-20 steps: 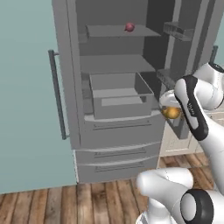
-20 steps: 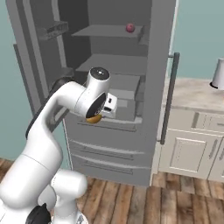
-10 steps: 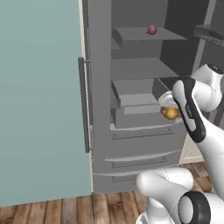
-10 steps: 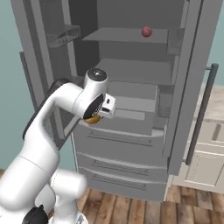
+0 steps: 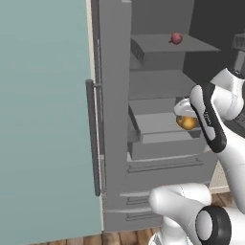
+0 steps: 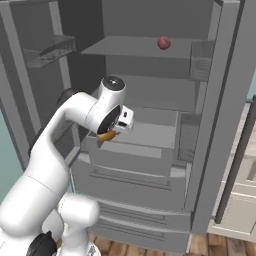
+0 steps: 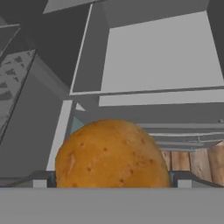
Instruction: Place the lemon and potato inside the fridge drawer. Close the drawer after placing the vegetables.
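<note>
Base has driven forward; fridge fills more of both base views. Tool (image 7: 112,181) pinches potato (image 7: 112,153), fridge drawer (image 7: 157,57) pulled out at 12 o'clock.

One potato (image 7: 112,154), several drawers (image 7: 159,57), seemingly.

honestly can't read a single word, number or logo anywhere here. the fridge (image 6: 220,100) panels are plain grey, the fridge drawer (image 6: 135,160) front is blank, and the robot arm (image 5: 215,119) has small markings i can't make out.
</note>
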You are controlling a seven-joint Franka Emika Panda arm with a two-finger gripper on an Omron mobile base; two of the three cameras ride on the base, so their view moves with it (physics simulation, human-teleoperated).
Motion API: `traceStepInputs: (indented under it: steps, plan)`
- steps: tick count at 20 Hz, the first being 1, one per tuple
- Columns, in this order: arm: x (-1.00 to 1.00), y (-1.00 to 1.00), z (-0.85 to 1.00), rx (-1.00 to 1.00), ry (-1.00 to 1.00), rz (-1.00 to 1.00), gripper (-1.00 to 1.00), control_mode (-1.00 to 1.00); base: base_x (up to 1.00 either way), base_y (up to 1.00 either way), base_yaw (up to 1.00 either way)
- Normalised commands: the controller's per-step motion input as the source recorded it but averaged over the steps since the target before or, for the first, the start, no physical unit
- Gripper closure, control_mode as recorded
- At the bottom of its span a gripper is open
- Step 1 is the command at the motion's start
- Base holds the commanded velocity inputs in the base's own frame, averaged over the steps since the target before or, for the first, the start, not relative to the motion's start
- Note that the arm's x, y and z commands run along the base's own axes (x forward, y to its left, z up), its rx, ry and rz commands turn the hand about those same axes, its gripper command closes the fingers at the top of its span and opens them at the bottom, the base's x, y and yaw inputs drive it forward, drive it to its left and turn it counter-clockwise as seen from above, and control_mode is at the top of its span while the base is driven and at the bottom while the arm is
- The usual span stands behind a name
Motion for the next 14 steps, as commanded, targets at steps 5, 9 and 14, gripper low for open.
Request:
traceStepInputs:
  steps: [5, 9, 14]
  plan:
    - [0.0, 0.0, 0.0, 0.0, 0.0, 0.0, 1.0, 1.0, 0.45, -0.14, 0.0]
    - [0.0, 0.0, 0.0, 0.0, 0.0, 0.0, 1.0, 1.0, 0.48, -0.12, 0.0]
    - [0.0, 0.0, 0.0, 0.0, 0.0, 0.0, 1.0, 1.0, 0.55, -0.3, 0.0]
